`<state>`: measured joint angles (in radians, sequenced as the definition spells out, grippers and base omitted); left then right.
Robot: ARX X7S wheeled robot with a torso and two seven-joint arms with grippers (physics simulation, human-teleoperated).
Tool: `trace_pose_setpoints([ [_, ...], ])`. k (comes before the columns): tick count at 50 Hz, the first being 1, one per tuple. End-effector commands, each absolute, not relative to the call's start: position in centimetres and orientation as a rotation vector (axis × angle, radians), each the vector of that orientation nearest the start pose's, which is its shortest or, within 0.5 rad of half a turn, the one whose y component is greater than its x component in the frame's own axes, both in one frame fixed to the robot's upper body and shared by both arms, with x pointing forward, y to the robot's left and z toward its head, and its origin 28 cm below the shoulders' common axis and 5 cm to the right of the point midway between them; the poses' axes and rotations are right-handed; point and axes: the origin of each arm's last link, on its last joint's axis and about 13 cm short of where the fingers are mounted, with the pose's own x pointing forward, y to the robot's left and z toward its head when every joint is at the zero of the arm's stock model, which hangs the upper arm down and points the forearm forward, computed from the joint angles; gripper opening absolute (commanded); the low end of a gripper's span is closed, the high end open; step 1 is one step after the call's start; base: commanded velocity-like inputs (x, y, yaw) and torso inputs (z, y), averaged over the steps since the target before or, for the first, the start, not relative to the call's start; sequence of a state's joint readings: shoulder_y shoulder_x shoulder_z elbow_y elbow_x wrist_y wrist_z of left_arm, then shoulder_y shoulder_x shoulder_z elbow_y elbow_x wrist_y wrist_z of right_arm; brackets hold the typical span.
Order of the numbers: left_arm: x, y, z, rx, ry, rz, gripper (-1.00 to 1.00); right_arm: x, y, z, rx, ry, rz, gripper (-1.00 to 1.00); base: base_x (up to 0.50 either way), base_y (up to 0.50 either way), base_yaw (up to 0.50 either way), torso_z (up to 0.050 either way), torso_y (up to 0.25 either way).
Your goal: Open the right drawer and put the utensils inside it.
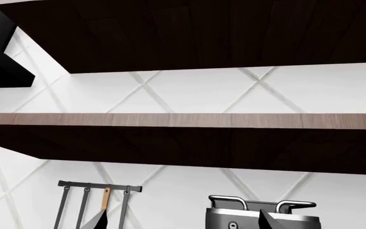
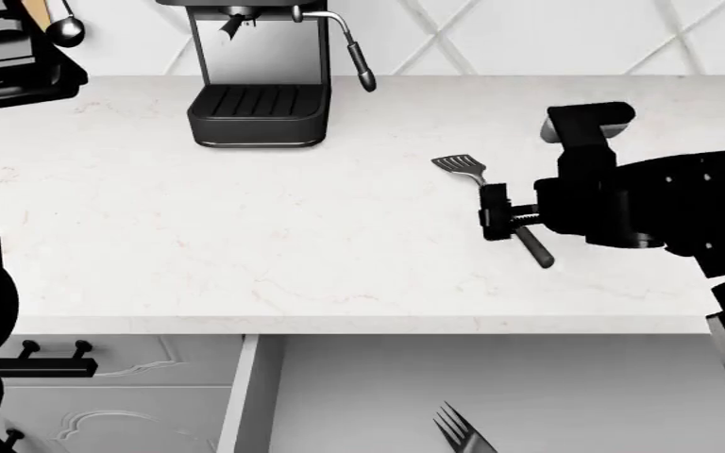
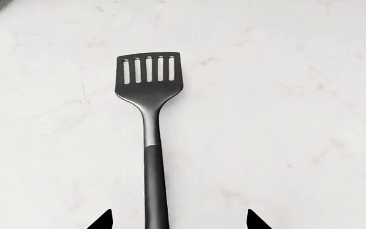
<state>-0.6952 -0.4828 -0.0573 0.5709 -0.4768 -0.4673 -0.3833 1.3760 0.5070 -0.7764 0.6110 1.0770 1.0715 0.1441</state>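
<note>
Two utensils: I've got one on the surface [image 2: 211, 255] and one already down in the right drawer [image 2: 489, 396].
Spatula [image 3: 150, 119]: lying flat on the pale marbled surface, slotted head pointing toward the back wall, handle running toward me.
Right gripper [image 2: 498, 211]: over the spatula's handle, jaws spread wide either side of it; in the right wrist view I see both fingertips [image 3: 103, 220] well clear of the handle, not touching.
Fork [image 2: 461, 431]: inside the pulled-out right drawer, tines toward the surface edge, partly cut off by the bottom of the head view.
Left gripper [image 1: 183, 220]: raised and looking at the wall; only two dark tips show at the picture's edge, standing apart, nothing between them.
Left wrist view: two dark wooden shelves [image 1: 183, 121], a utensil rail [image 1: 99, 186], a steel pot [image 1: 262, 214].
Coffee machine [image 2: 260, 71]: at the back of the surface, well apart from the spatula.
</note>
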Motion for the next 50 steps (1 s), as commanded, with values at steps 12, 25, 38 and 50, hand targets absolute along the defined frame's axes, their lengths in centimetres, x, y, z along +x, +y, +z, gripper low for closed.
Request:
trace_pose_setpoints([
  [12, 25.3, 27.7, 28.1, -0.010, -0.770, 0.197, 1.00, 35.7, -17.4, 19.8, -0.270, 0.859, 0.187, 1.00, 0.00, 0.00, 0.00, 0.000, 0.000],
  [25, 25.3, 27.7, 28.3, -0.009, -0.772, 0.196, 1.00, 35.3, -17.6, 19.4, -0.310, 0.866, 0.215, -1.00, 0.00, 0.00, 0.00, -0.002, 0.000],
  [38, 25.3, 27.6, 28.1, -0.009, -0.769, 0.195, 1.00, 34.9, -17.8, 19.6, -0.250, 0.831, 0.295, -1.00, 0.00, 0.00, 0.00, -0.001, 0.000],
  [50, 25.2, 27.7, 28.3, -0.009, -0.773, 0.195, 1.00, 34.3, -18.0, 21.2, -0.202, 0.773, 0.346, -1.00, 0.00, 0.00, 0.00, -0.002, 0.000],
])
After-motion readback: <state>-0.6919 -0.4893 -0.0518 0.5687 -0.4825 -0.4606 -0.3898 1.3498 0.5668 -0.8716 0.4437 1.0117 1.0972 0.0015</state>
